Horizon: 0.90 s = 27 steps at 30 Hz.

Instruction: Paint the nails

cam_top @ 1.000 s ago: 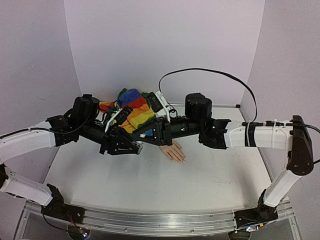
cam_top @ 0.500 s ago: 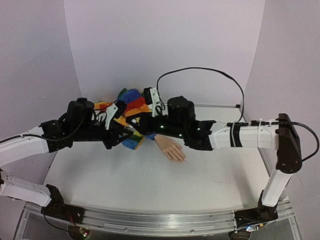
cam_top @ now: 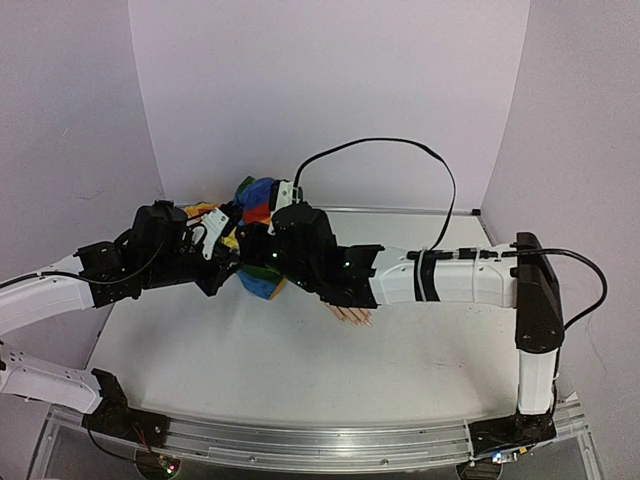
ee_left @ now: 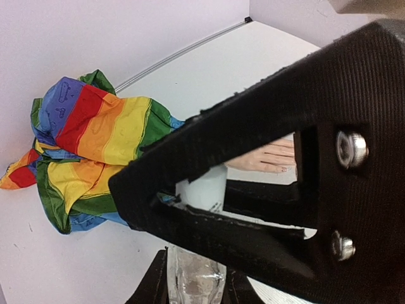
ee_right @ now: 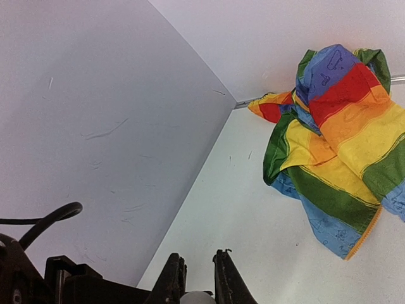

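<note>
Nails (ee_left: 285,168) barely showing, just beside rainbow sleeve (ee_left: 95,139).
Right arm (cam_top: 450,282) is covering most of the mannequin hand (cam_top: 352,316); left gripper (ee_left: 195,266) is clamping a clear bottle (ee_left: 193,285), right gripper (ee_right: 197,259) pinching its white cap (ee_right: 197,297).

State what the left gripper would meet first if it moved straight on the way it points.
The right gripper, shut on the white cap: its black ribbed finger crosses the left gripper's path just beyond the small clear bottle in its grip. Depth is unclear, but it looks close.

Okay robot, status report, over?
Left gripper shut on clear bottle. Right gripper shut on its white cap. No gripper at nails; right arm over mannequin hand.
</note>
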Each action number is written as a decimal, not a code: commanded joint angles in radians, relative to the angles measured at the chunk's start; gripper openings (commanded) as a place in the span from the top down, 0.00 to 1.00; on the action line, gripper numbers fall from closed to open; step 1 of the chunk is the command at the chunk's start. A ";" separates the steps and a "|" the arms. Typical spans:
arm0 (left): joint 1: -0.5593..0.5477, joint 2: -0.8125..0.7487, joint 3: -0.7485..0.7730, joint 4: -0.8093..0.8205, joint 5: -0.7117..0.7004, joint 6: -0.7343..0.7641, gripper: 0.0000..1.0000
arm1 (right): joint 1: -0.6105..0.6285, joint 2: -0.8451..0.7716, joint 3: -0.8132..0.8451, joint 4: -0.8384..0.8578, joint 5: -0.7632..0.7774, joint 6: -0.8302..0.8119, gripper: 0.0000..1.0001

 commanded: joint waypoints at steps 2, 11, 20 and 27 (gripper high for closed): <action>0.055 -0.026 0.058 0.059 -0.107 -0.027 1.00 | 0.045 -0.102 -0.035 -0.043 0.049 -0.085 0.71; 0.055 -0.020 0.062 0.056 -0.006 -0.027 1.00 | 0.008 -0.369 -0.278 -0.037 0.084 -0.291 0.16; 0.058 0.020 0.092 0.063 0.417 -0.031 1.00 | -0.188 -0.515 -0.568 0.098 -0.478 -0.268 0.02; 0.058 0.120 0.150 0.084 1.008 -0.052 1.00 | -0.195 -0.539 -0.576 0.211 -0.937 -0.364 0.02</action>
